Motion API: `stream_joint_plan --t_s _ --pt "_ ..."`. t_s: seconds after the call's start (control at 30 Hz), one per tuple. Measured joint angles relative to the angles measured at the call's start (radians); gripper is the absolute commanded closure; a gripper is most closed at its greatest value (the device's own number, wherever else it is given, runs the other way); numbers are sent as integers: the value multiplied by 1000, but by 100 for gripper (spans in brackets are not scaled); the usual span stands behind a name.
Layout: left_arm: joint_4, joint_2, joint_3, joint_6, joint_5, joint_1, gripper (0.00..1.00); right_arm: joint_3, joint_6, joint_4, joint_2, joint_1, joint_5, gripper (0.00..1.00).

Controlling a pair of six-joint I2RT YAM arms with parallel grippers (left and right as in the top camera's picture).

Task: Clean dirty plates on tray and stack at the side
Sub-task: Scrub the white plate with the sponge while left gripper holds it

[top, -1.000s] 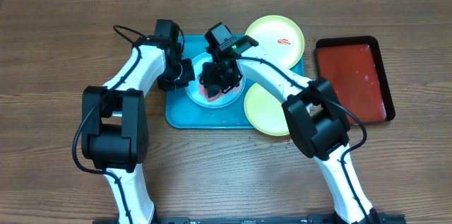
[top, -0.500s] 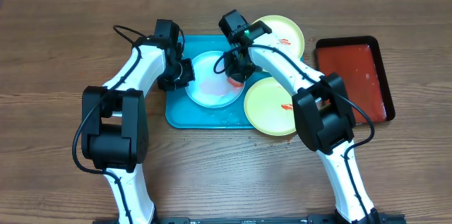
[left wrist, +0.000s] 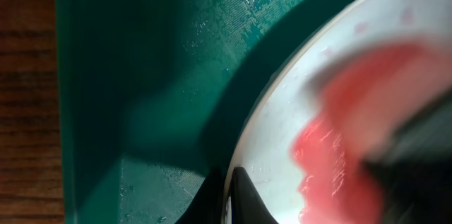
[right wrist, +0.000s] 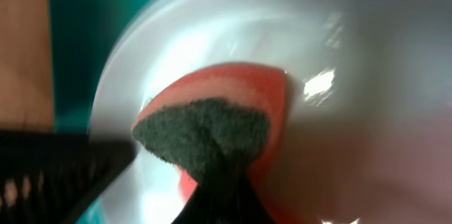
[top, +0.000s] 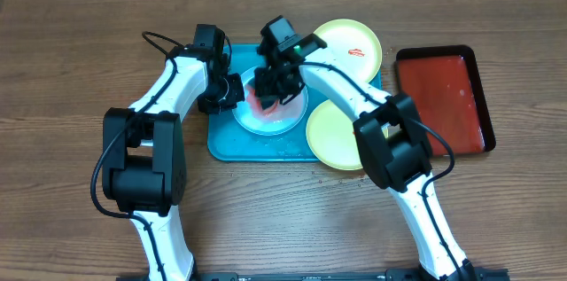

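Observation:
The pale blue-white plate (top: pixel 273 121) lies on the teal tray (top: pixel 221 142). My left gripper (top: pixel 233 94) is shut on the plate's left rim; in the left wrist view its fingers (left wrist: pixel 244 194) pinch the rim (left wrist: pixel 282 121) over the tray (left wrist: pixel 141 75). My right gripper (top: pixel 268 93) is shut on a red sponge (right wrist: pixel 233 90) with a dark scouring face and presses it on the plate (right wrist: pixel 353 47). Two yellow-green plates lie at the tray's right: the far one (top: pixel 341 42) shows a red smear, and the near one (top: pixel 332 136) is partly under my right arm.
A smaller dark red tray with a black rim (top: pixel 443 99) lies on the wooden table to the right of the plates. Both arms cross over the teal tray from the front. The sponge shows blurred in the left wrist view (left wrist: pixel 367 104).
My right gripper swept with the sponge from the plate's middle to its right rim and has come back to the plate's upper left. The left gripper has kept its hold.

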Motion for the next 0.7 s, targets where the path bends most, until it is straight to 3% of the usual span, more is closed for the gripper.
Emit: stream_joint_plan --t_s 0.33,0.53,0.7 --pt "-3 0 0 0 0 0 96 11 -35 -246 -7 7 -31 96" --pt "-3 0 0 0 1 0 96 11 -36 -279 -43 6 280 96" --pt "-3 0 0 0 3 0 96 6 -37 -174 -45 6 477 96"
